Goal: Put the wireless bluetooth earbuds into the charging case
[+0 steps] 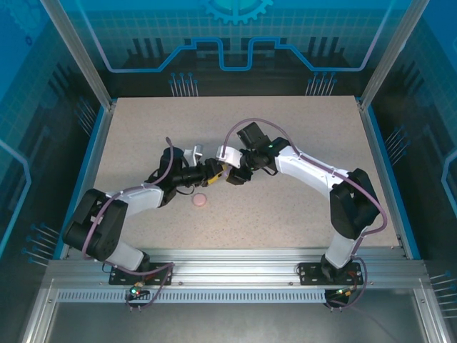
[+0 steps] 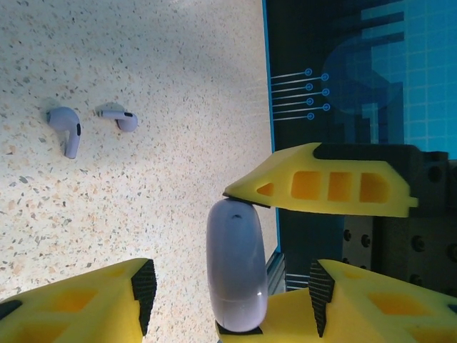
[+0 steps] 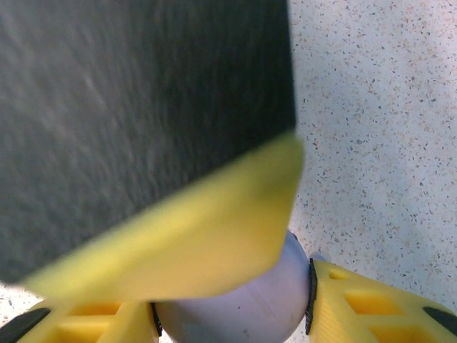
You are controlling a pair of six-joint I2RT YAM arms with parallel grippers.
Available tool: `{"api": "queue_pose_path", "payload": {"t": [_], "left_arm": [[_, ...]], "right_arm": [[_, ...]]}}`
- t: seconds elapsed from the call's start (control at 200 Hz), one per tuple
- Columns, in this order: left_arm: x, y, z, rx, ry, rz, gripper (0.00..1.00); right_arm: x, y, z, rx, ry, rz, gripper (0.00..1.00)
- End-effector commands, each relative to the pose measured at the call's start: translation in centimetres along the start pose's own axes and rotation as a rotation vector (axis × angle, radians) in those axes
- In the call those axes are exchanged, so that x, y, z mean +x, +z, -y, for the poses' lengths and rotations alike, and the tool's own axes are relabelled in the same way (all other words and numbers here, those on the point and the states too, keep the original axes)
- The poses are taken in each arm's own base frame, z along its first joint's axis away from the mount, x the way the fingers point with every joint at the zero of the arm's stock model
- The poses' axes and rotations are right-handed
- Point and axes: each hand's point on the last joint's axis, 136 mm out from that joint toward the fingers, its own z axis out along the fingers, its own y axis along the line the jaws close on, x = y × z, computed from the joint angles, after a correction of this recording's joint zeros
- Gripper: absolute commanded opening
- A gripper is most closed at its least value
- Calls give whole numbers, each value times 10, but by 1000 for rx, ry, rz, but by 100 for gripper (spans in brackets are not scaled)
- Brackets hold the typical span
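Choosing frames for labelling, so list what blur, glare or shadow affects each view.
Top external: evenly lit and sharp, pink case distinct. Left wrist: lilac earbuds and speckled table crisp, soft shadows beside each bud; lilac case shows a mild sheen. Right wrist: a finger of the left gripper, close to the lens, is heavily blurred; the table beyond is sharp.

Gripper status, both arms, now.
Left gripper: open, its fingers either side of the lilac case with gaps, not gripping it.
Right gripper: closed on the lilac case.
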Motion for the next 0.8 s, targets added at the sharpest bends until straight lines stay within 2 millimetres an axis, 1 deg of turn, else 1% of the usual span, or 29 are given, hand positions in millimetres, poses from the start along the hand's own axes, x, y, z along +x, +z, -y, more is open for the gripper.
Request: {"api": "queue_pose_path", "payload": {"t": [0.0,0.07,0.15,0.21,0.305,0.35,0.44,0.52,0.61,0.73,0.755,0.795], "left_arm": [[4,11,20,60,24,-50,59],[8,17,26,84,29,-78,53],[8,22,30,103,32,-89,41],[7,22,32,111,32,-83,32],[7,21,32,105,36,-80,21],[8,21,33,103,43,-81,18],[8,18,35,105,61,-75,17],[7,16,38,108,96,-63,16],[5,10,45,110,160,-40,16],[4,2,55,110,265,-13,16],[4,0,60,118,295,-8,16],[4,-4,66,130,344,2,16]], "right_arm": [[-16,-8,1,-7,7,58,48],[-17,-6,0,-13,5,60,48],[-16,-4,-1,-14,5,50,48],[-14,-2,0,-9,6,38,48],[-11,-4,2,-4,11,31,48],[-10,-5,3,-4,17,30,49],[-9,-12,5,1,36,35,53],[-11,-25,6,-6,60,66,62],[-10,-45,3,-6,79,110,79],[-3,-78,-3,-4,111,181,94],[-2,-85,-5,-8,122,202,99],[-1,-98,-8,-21,139,244,100]]}}
